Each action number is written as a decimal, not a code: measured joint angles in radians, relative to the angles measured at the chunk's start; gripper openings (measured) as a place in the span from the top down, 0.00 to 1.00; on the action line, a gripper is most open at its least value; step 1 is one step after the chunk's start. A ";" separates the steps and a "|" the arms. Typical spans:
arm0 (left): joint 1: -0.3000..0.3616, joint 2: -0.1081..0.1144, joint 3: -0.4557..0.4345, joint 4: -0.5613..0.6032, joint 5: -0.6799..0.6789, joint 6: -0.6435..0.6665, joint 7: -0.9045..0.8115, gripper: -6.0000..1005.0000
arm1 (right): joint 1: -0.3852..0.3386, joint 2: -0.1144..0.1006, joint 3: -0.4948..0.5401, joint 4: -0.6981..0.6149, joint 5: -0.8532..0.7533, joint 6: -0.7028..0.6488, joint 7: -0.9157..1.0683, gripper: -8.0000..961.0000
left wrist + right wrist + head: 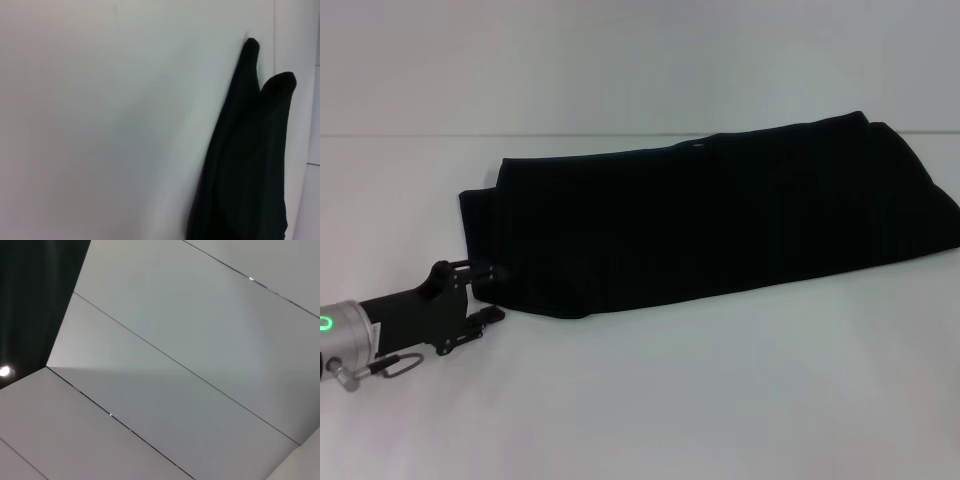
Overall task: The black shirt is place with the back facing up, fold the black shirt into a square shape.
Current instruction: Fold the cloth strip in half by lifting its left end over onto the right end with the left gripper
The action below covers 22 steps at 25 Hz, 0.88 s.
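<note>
From the head, the soft black fabric shirt (720,215) lay folded into a long band across the white surface (720,400); the left claw (488,290), its opening unreadable, touched its near-left corner. A shallow pinch might catch one layer only. The left wrist showed just two black fabric ends (250,165). The right wrist faced wall panels; right claw unseen.

Black shirt (720,215) lies folded long; left hand (492,290) at its left end.

A bare test room or lab: a plain, smooth white bench (670,400) runs to its far edge against an unadorned pale wall (620,60), and the right wrist view shows large flat white panels (200,340) joined by thin dark seams.
</note>
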<state>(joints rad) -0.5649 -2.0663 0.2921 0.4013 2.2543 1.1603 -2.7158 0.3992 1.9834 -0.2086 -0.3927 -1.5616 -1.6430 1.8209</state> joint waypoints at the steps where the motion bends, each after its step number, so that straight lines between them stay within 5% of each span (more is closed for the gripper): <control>1: -0.004 0.000 0.000 -0.001 0.000 -0.003 0.003 0.42 | 0.000 0.000 0.000 0.000 0.000 0.000 0.000 0.11; 22: -0.016 0.003 -0.002 0.057 -0.004 0.032 0.033 0.42 | 0.001 0.000 0.020 0.000 0.002 0.003 0.000 0.11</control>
<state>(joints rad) -0.5811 -2.0628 0.2900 0.4585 2.2499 1.1920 -2.6824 0.3998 1.9834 -0.1888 -0.3927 -1.5599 -1.6397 1.8208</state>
